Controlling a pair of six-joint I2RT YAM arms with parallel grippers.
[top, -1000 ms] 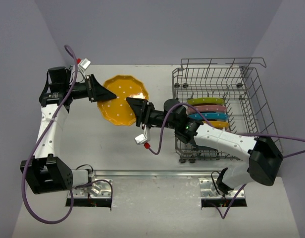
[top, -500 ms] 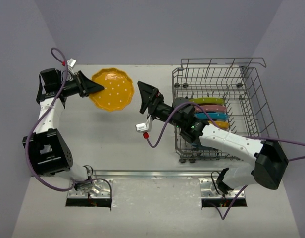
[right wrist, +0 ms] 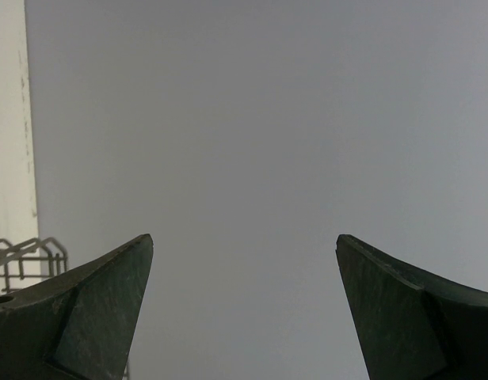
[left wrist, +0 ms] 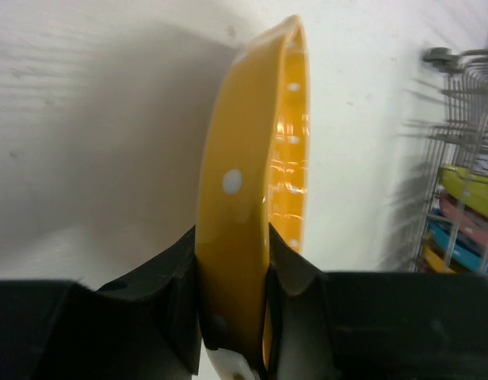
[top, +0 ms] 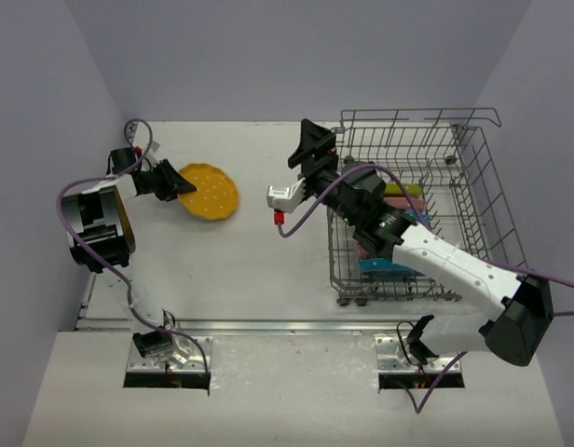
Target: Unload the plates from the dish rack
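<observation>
Gripping orange-yellow plate point(top: 209, 192) by its rim with left gripper point(top: 172, 181), jaws clenched on it, at 9 o'clock of table point(top: 231, 270). Holding right gripper point(top: 315, 151) released, wide apart, empty, at 10 o'clock corner of dish rack point(top: 483, 186). Leaving other plates point(left wrist: 466, 218) on edge inside rack, 3 o'clock.

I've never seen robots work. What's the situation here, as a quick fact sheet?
Left hand: shut on the orange plate, gripping its rim, left side of table
Right hand: open, empty, by the dish rack's left edge
In rack: lime, pink, blue and yellow plates
Job: unfinished
</observation>
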